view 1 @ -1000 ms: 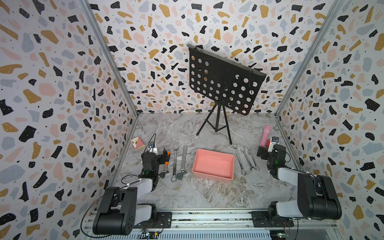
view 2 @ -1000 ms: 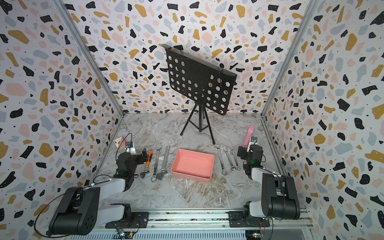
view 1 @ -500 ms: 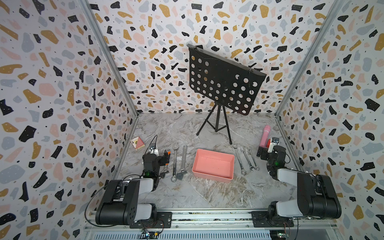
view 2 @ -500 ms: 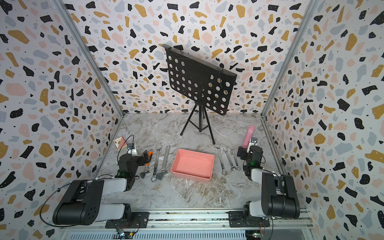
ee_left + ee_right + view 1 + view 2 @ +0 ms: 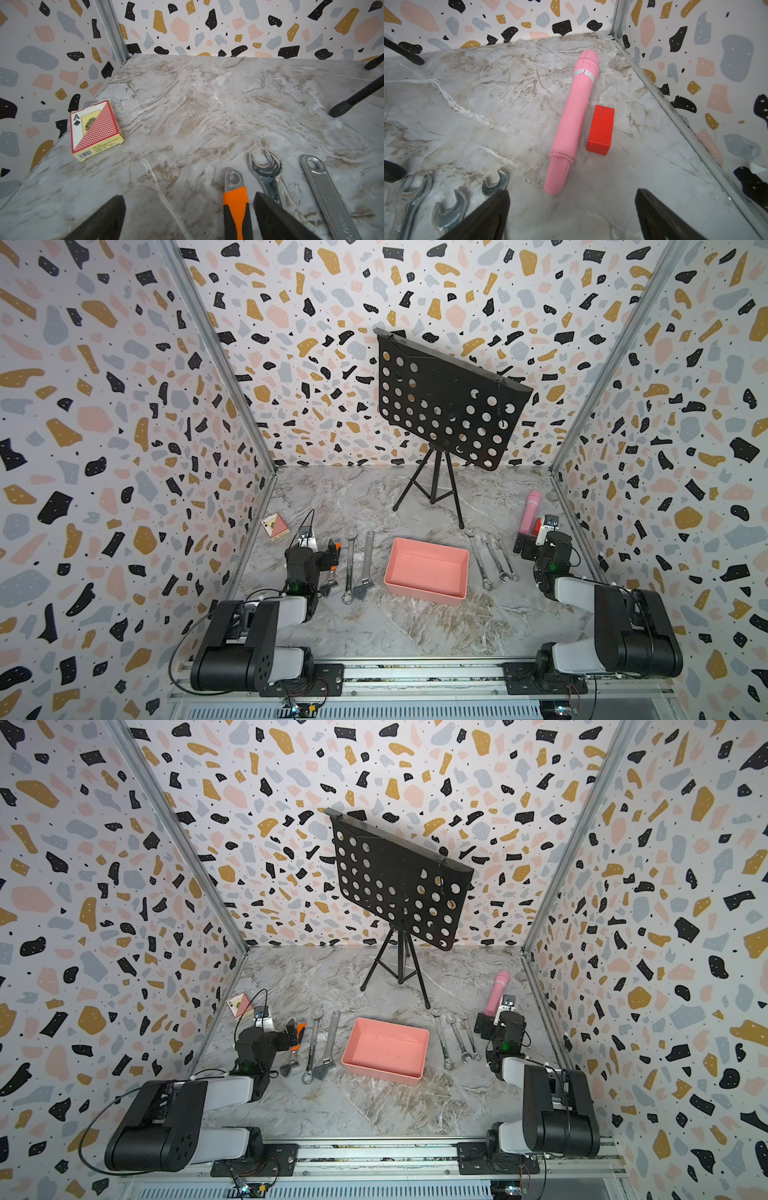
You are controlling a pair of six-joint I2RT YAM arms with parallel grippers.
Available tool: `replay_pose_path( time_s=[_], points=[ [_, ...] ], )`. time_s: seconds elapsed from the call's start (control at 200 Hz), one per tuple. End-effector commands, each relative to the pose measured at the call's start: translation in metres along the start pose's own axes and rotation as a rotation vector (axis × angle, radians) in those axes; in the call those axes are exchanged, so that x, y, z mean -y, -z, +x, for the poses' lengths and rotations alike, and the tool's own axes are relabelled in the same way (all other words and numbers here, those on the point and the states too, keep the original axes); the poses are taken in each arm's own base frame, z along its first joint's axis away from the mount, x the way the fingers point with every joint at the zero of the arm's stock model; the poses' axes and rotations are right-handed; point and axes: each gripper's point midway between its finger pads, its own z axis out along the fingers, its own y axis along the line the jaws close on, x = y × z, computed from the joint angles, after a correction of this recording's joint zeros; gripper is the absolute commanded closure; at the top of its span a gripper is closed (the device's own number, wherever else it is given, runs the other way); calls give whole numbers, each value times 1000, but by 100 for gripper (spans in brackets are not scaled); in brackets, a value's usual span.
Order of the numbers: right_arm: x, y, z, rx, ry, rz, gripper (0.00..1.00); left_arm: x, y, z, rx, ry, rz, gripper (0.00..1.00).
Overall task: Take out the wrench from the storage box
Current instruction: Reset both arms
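We count one storage box (image 5: 424,596). Wrenches number six. Three lie left of the storage box: one orange-handled adjustable wrench (image 5: 235,203), one long combination wrench (image 5: 350,566) and one silver adjustable wrench (image 5: 366,564). Three more lie right of it, all combination wrenches: the nearest wrench (image 5: 478,559), the middle wrench (image 5: 494,558) and the farthest wrench (image 5: 506,558). Behind the storage box we count one music stand (image 5: 444,406). Far left of it we find one pack of playing cards (image 5: 275,526); far right, one pink toy microphone (image 5: 530,510) and one red block (image 5: 601,128). Grippers come to two: the left gripper (image 5: 189,218) and the right gripper (image 5: 572,214).
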Motion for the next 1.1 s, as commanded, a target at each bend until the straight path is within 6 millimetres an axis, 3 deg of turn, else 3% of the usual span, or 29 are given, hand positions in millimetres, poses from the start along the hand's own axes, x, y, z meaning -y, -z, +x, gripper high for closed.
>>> replay_pose_path(
  time_s=[0.0, 1.096],
  points=[
    [4, 1, -8, 28, -14, 15, 0, 2, -2, -22, 55, 2, 9, 0],
    [-1, 1, -8, 35, -2, -11, 0, 4, -6, -17, 45, -3, 24, 0]
  ],
)
